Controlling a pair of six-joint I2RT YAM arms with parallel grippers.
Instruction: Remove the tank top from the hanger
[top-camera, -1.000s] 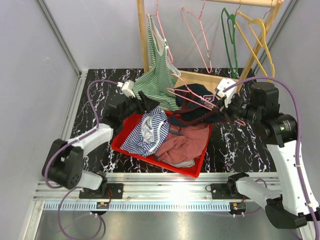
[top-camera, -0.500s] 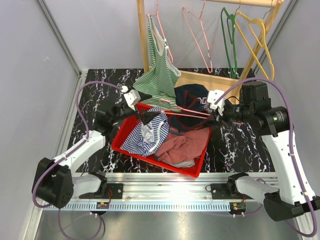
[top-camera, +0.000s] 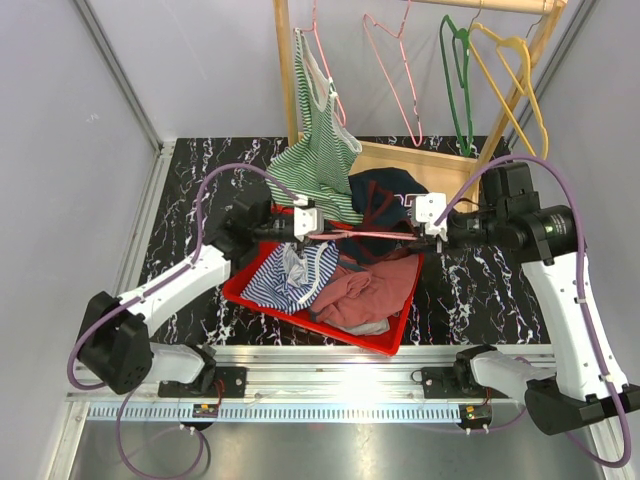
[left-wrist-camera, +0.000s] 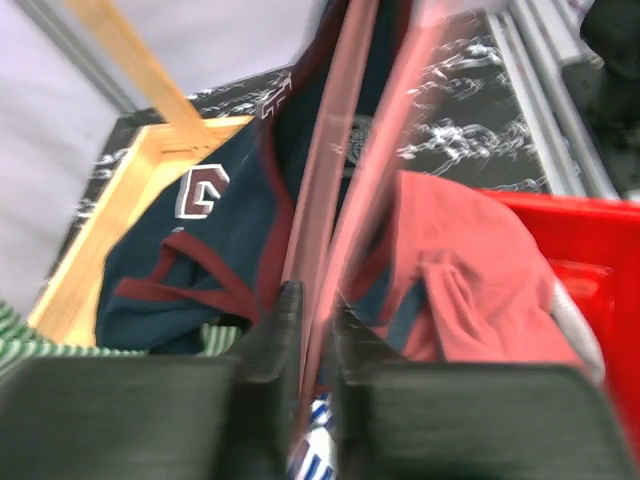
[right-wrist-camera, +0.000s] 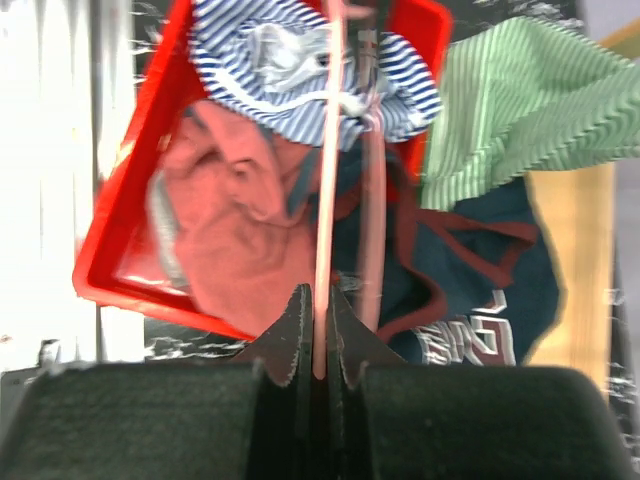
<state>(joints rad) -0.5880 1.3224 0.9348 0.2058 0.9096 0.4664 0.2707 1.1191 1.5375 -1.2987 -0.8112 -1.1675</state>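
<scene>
Plainly, the tank top (top-camera: 385, 195) is navy with maroon trim and a crest. It lies crumpled at the far rim of the red bin (top-camera: 250, 272), beneath the pink hanger (top-camera: 365, 235). The left gripper (top-camera: 312, 232) and right gripper (top-camera: 425, 232) each pinch one end of that hanger. Blur hides whether a strap loops the wire. The table (top-camera: 190, 190) is black marble, the walls (top-camera: 80, 150) pale.
</scene>
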